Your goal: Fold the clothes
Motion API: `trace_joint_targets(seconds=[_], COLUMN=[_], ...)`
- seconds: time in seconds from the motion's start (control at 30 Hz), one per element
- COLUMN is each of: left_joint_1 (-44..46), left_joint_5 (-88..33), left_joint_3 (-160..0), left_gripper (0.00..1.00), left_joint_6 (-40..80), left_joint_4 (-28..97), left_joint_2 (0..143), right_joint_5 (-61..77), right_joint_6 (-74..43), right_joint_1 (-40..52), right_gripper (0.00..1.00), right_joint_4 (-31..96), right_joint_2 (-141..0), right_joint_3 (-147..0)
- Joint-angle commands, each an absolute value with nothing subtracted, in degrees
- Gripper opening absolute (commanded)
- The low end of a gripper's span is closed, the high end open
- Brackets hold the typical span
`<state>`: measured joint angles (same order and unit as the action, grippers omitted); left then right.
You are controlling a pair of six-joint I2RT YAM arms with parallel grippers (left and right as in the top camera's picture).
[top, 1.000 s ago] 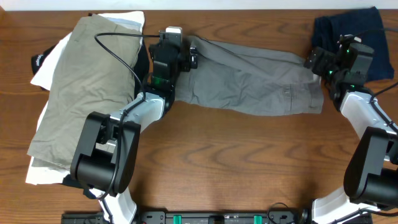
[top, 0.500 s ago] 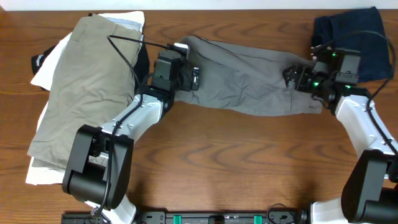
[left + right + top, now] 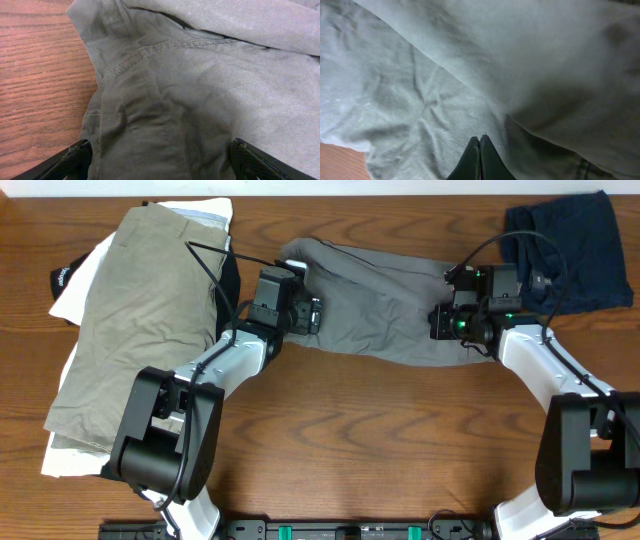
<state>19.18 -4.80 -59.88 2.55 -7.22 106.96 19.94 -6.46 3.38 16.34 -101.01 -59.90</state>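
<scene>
both arms reach over the grey shorts (image 3: pixel 380 310), which lie crumpled across the far middle of the table (image 3: pixel 400 460), close between the two side heaps. the left arm rises from the near left edge and bends inward, its wrist over the shorts' left end. the left gripper (image 3: pixel 312 315) stands open. in the left wrist view, the left gripper (image 3: pixel 160 167) shows its two black fingers (image 3: pixel 75 160) spread wide at the bottom corners. between them are a stitched seam and the folded edge of the grey cloth, with bare wood to the left.

the right arm comes up from the near right edge and angles left, its wrist low over the shorts' right end. the right gripper (image 3: pixel 440 320) is closed. in the right wrist view, the right gripper (image 3: pixel 480 142) has its fingertips pressed together into a single point above the wrinkled grey cloth, just below a thick fold that crosses the frame. it appears to hold nothing.

at the left edge, khaki shorts (image 3: pixel 140 310) lie on top of a white garment (image 3: pixel 75 290), and a black garment (image 3: pixel 62 277) peeks out at the heap's far left side. a navy garment (image 3: pixel 570 240) lies in the far right corner, just beside the right wrist and apart from the grey shorts.
</scene>
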Motion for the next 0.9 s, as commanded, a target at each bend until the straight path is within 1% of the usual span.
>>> trace_joint_targets(seconds=[0.0,0.2,0.33,0.53,0.7,0.77,0.87], left_joint_1=[19.11,19.11,19.11,19.11,19.11,19.11,19.09], left_joint_5=[-5.41,-5.41,-5.41,-5.41,-5.41,-5.41,-5.39], left_joint_3=[-60.60,-60.60,-60.60,-60.60,-60.60,-60.60,-60.60], left_gripper=[0.88,0.88,0.88,0.88,0.88,0.88,0.88], left_joint_6=[1.96,1.96,1.96,1.93,1.93,1.93,1.93], left_joint_4=[-7.16,-7.07,-7.03,-7.01,-6.81,-6.85,-6.87], left_joint_2=[107.50,107.50,107.50,107.50,107.50,107.50,107.50], right_joint_5=[19.27,14.52,9.17,8.97,2.57,2.33,3.70], right_joint_6=[-5.50,-6.52,-7.97,-10.35,-13.30,-13.30,-13.69], right_joint_1=[4.14,4.14,3.79,2.50,1.65,1.26,0.97], right_gripper=[0.01,0.01,0.01,0.01,0.01,0.01,0.01], right_joint_4=[15.86,13.02,6.31,-1.17,-7.97,-10.96,-11.75], right_joint_2=[-103.24,-107.18,-107.70,-107.57,-107.63,-107.96,-108.03], right_joint_3=[-60.14,-60.14,-60.25,-64.90,-66.92,-66.92,-67.02])
